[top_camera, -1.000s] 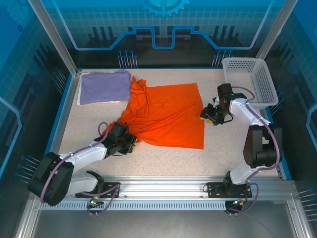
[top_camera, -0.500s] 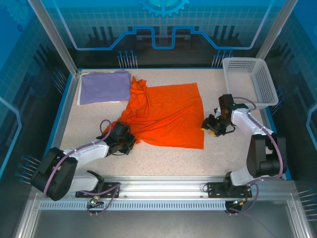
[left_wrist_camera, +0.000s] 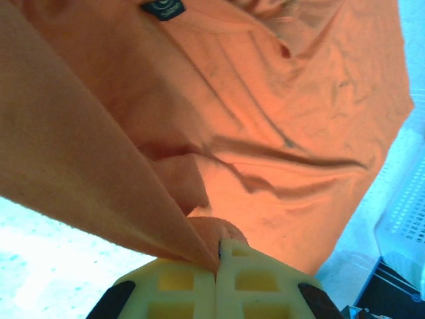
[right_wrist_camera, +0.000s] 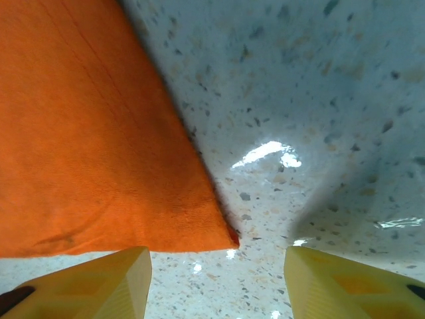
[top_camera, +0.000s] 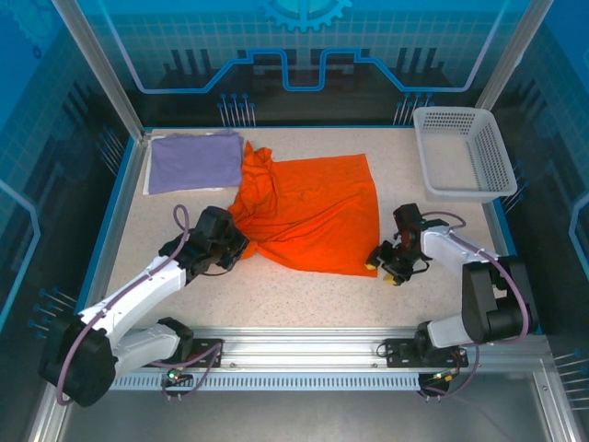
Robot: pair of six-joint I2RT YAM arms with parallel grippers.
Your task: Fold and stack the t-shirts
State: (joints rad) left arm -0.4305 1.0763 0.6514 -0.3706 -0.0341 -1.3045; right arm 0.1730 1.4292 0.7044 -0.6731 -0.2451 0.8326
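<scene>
The orange t-shirt (top_camera: 313, 216) lies spread in the middle of the table, bunched along its left side. My left gripper (top_camera: 230, 247) is shut on a fold of its near-left edge, and the cloth (left_wrist_camera: 265, 119) drapes up from the closed fingertips of that gripper (left_wrist_camera: 218, 256). My right gripper (top_camera: 379, 267) stands open low over the table at the shirt's near-right corner (right_wrist_camera: 229, 234), which lies between the yellow fingers (right_wrist_camera: 113, 279) without touching them. The lavender t-shirt (top_camera: 193, 161) lies folded flat at the back left.
A white mesh basket (top_camera: 451, 112) stands at the back right, and its wall (left_wrist_camera: 405, 219) shows past the orange cloth in the left wrist view. Bare speckled tabletop (right_wrist_camera: 319, 100) lies to the right of the shirt's corner.
My left gripper closed on the orange shirt's near-left edge and rose, pulling the cloth with it. My right gripper moved toward the near edge along the shirt's right side and opened wider.
</scene>
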